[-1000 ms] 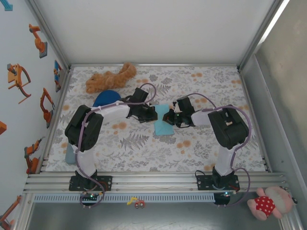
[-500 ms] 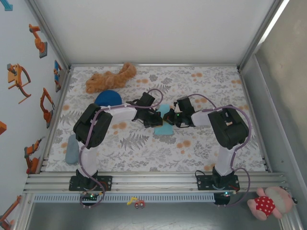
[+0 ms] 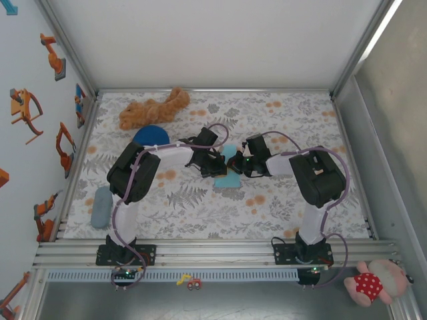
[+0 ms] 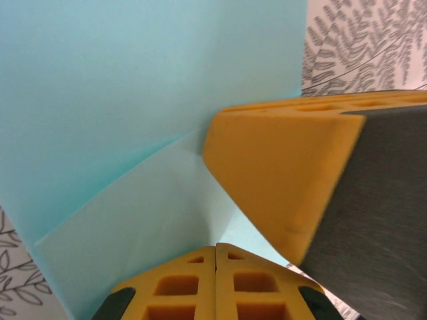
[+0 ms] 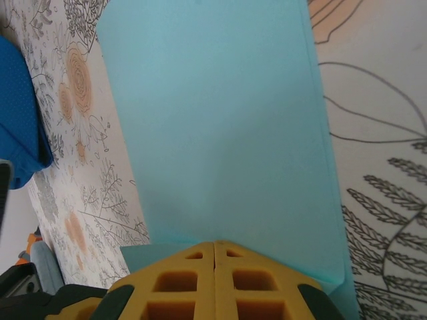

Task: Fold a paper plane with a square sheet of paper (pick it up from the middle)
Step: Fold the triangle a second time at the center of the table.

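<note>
The square sheet of paper [image 3: 228, 179] lies partly folded on the floral mat, light cyan, between both grippers. In the left wrist view the sheet [image 4: 133, 100] shows a diagonal crease with a paler flap below it. My left gripper [image 4: 215, 248] is shut, its tips down on that flap, and a yellow finger of the right gripper [image 4: 280, 167] sits close beside it. From above, the left gripper [image 3: 219, 168] and right gripper [image 3: 237, 163] nearly touch over the sheet. My right gripper [image 5: 213, 243] is shut, tips resting on the doubled paper [image 5: 220, 120]. A paper plane is out of view.
A brown plush toy [image 3: 153, 109] lies at the back left, a dark blue dome [image 3: 148, 135] just in front of it, also at the right wrist view's left edge [image 5: 17, 127]. A grey-blue object [image 3: 100, 207] lies front left. Metal frame rails border the mat [image 3: 280, 200].
The left arm has swung right, bringing its gripper onto the paper beside the right gripper. The grey-blue object at the front left has come fully into sight. The right arm has held still.
</note>
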Tool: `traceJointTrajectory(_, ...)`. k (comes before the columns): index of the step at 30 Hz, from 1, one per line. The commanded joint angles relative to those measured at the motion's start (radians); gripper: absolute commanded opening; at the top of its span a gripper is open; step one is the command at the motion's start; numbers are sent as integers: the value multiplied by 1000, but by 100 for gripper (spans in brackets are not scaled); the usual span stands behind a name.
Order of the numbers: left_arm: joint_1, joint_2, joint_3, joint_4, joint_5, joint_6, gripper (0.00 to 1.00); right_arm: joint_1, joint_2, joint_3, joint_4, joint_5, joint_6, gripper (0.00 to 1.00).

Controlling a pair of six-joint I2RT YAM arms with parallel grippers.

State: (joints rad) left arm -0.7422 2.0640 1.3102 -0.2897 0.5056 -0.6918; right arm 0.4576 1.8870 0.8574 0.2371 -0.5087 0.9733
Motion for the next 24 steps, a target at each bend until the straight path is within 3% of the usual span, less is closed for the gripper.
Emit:
traceJointTrajectory(1,-10,24,16,-50,6,39,3,0,107,-61,-204,144,4,0)
traceJointTrajectory(14,-1,-27,-62,-117,-29,101,0,0,135,-57,-228,163,4,0)
traceJointTrajectory(24,8,-137,-233,-126,-17,107,0,-1,141,-46,-236,162,-2,0)
